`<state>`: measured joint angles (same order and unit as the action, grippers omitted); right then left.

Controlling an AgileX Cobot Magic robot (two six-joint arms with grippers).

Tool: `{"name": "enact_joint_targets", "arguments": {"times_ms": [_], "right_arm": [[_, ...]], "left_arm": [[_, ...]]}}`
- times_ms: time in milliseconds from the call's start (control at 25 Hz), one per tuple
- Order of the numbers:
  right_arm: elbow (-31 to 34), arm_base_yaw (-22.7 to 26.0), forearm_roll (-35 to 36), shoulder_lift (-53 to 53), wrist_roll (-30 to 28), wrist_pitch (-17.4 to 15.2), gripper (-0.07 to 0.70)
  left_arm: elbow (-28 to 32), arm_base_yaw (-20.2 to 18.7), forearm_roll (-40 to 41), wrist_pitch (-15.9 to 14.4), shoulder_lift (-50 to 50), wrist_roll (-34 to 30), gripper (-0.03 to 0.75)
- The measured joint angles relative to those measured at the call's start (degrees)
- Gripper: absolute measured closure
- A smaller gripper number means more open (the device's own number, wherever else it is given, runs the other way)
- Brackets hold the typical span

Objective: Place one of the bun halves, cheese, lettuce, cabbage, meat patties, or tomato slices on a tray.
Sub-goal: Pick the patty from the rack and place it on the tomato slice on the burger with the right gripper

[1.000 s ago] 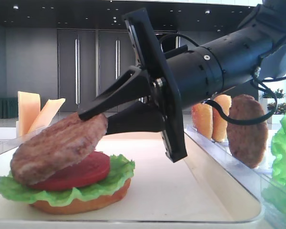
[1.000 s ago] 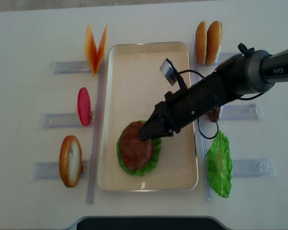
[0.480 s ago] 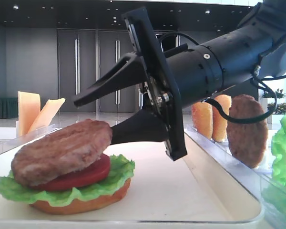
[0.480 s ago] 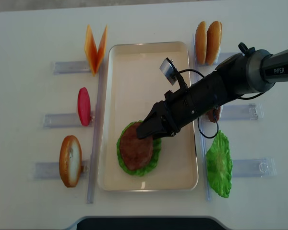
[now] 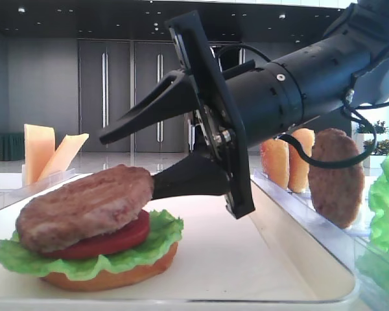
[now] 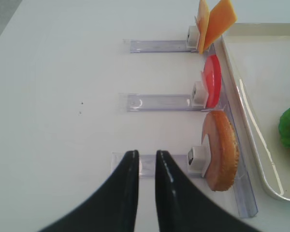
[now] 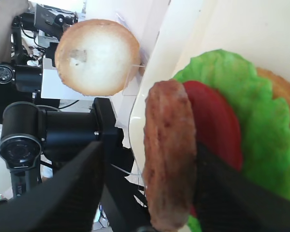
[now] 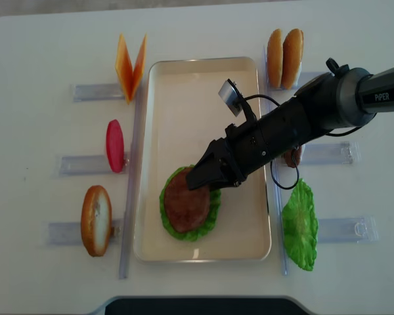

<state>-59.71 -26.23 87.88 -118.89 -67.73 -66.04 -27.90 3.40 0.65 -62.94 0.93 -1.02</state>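
- Your right tool [image 8: 198, 178] stands part open and grips nothing. In the low side view one finger [image 5: 146, 111] sits clear above the patty and the other [image 5: 181, 183] lies level with the patty's near edge; actual contact there cannot be confirmed.
- The meat patty [image 5: 84, 206] lies just ahead of that tool's tips, released on the tomato slice [image 5: 113, 240], which rests on lettuce [image 5: 84, 262] and a bun half [image 5: 110, 275], all on the tray [image 8: 203, 79].
- The patty rests slightly tilted, its tool-side edge highest. Its long axis appears to run roughly in line with the tool's reach.
- Your left tool [image 6: 144, 166] has its fingers together and empty, hovering over the desk [image 6: 63, 87] well apart from the tray. The spare bun half [image 6: 221, 150] stands just ahead and to its right.
- Judgement: placement looks complete. The right arm is the nearer one; withdraw it straight back along its own line, so the lower finger does not drag the stack.
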Motion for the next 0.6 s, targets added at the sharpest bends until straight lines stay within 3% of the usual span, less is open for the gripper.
{"name": "enact_joint_targets", "arguments": {"times_ms": [160,600], "right_arm": [[0.0,0.0,-0.17,0.91,-0.02,1.35,0.231],[0.0,0.0,-4.61,6.93,-0.06,9.63,0.23]], "left_arm": [[0.0,0.0,0.0,0.0,0.0,0.0,0.622],[0.0,0.0,0.0,0.0,0.0,0.0,0.622]]}}
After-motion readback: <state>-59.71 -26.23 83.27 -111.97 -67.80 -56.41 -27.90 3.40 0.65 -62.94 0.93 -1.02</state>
